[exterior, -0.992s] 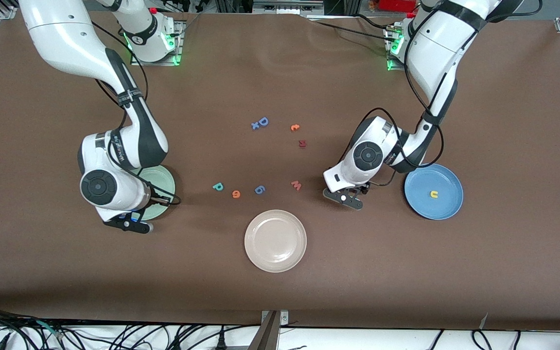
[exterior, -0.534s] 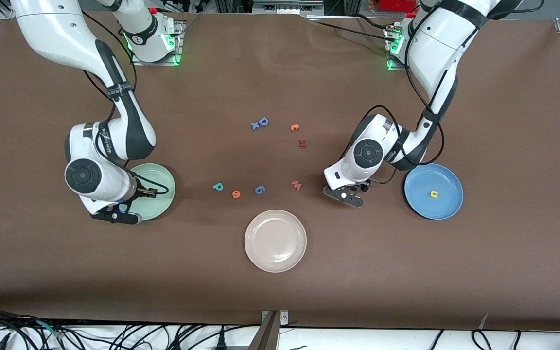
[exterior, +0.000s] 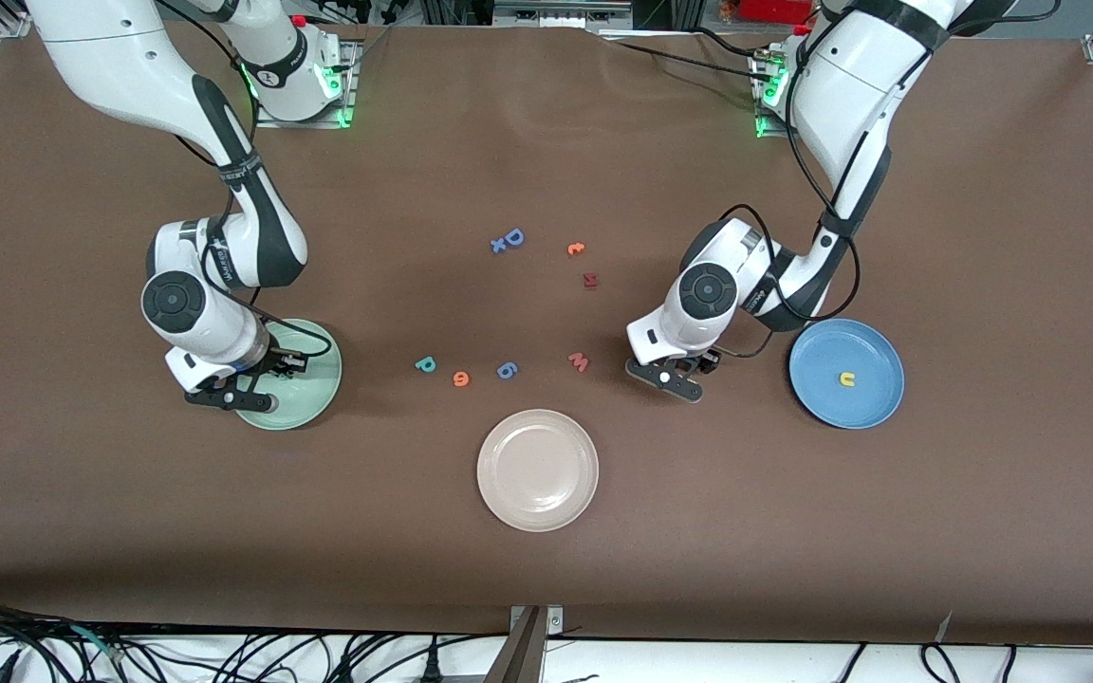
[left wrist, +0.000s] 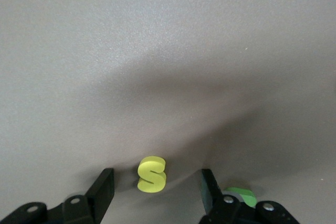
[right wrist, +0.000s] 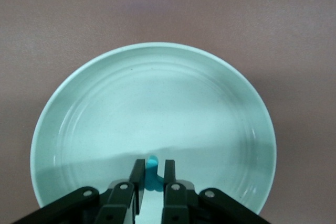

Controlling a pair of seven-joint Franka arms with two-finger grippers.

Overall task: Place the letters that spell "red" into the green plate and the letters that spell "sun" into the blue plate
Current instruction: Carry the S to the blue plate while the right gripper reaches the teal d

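The brown counter (exterior: 546, 142) has a matt, finely grained covering. The round pale mint-green plate (right wrist: 105, 103) looks smooth and glossy, ringed with faint ridges. The small yellow "s" letter (left wrist: 151, 174) looks soft, matt foam.

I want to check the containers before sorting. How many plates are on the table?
3. The green plate lies at the right arm's end, the blue plate at the left arm's end, and the beige plate between them, nearest the front camera.
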